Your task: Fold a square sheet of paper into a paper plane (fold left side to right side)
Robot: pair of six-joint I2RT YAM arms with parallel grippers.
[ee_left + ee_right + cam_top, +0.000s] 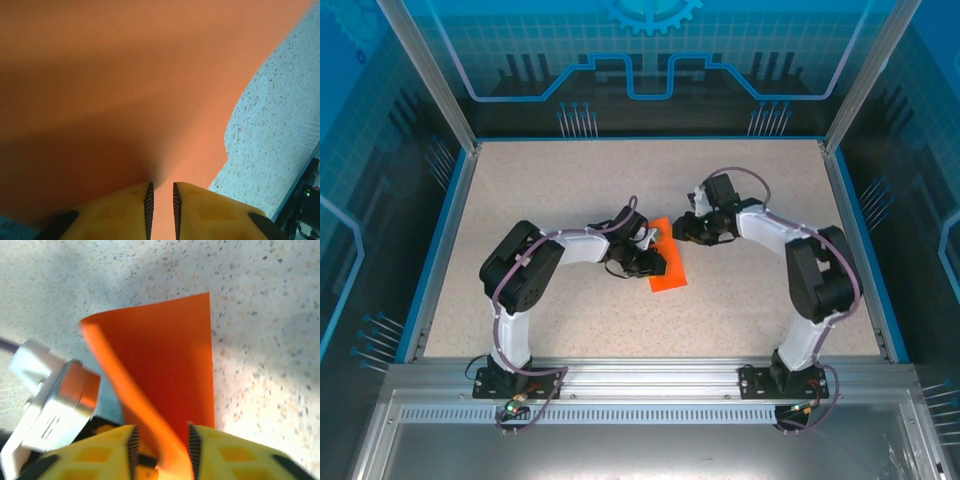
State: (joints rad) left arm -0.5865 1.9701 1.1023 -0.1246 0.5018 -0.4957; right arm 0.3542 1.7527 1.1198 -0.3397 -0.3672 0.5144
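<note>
- Speckled beige tabletop (570,200) inside a blue-panelled enclosure; both arms reach in to meet near the middle of it.
- From above, the square sheet of paper (670,274) lies between the 2 wrists and reads as a narrow orange strip, not a full square.
- On the left wrist view, the left gripper (162,202) has its pads drawn close with the orange paper running straight into the thin gap. I read that as clamped on the sheet.
- On the right wrist view, the right gripper (161,445) has its fingers standing apart. A curled orange flap passes up between them, and I see a gap beside the left pad, so it looks loose, not pinched.
- That same view shows 1 layer flat on the table and 1 layer lifted and bowed over it.
- My judgement: the left-to-right fold is under way but not pressed down. I see no sharp crease.
- Left to do, as I judge it: flatten this fold, then every nose and wing fold. Nothing here looks like a pointed dart yet, so the task is early on.
</note>
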